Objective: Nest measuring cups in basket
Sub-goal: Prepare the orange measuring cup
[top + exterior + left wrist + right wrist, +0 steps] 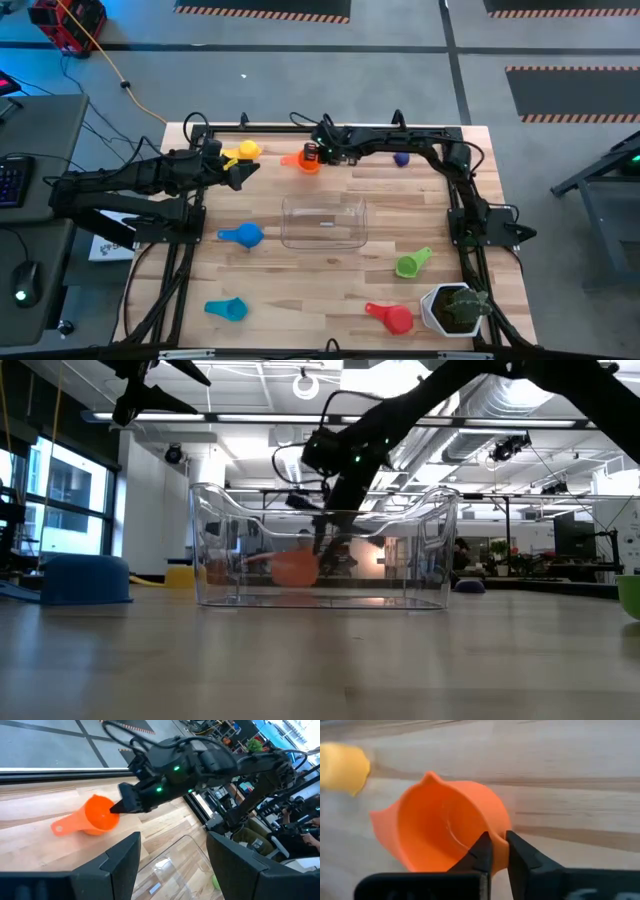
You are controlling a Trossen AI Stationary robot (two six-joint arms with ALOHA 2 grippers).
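Note:
My right gripper (312, 155) reaches along the far edge and is shut on the orange cup (307, 161), just beyond the clear basket (323, 221). My left gripper (244, 172) hangs open beside the yellow cup (245, 150), touching nothing. The dark blue cup (401, 158) sits near the far edge. The blue cup (243, 235) lies left of the basket, the green cup (412, 263) to its right. The light blue cup (225, 308) and the red cup (392, 317) lie near the front edge. My right gripper pinches the orange cup's rim (499, 827) on the side away from its handle (60, 826). One finger (482, 851) is inside the bowl and one finger (520, 856) is outside. The cup sits tilted; whether it is clear of the table I cannot tell.
A white pot with a green plant (455, 308) stands at the near right corner. The basket holds no cup and its rim (325, 520) stands between the orange cup and the near side. Bare wood (310, 285) lies in front of the basket.

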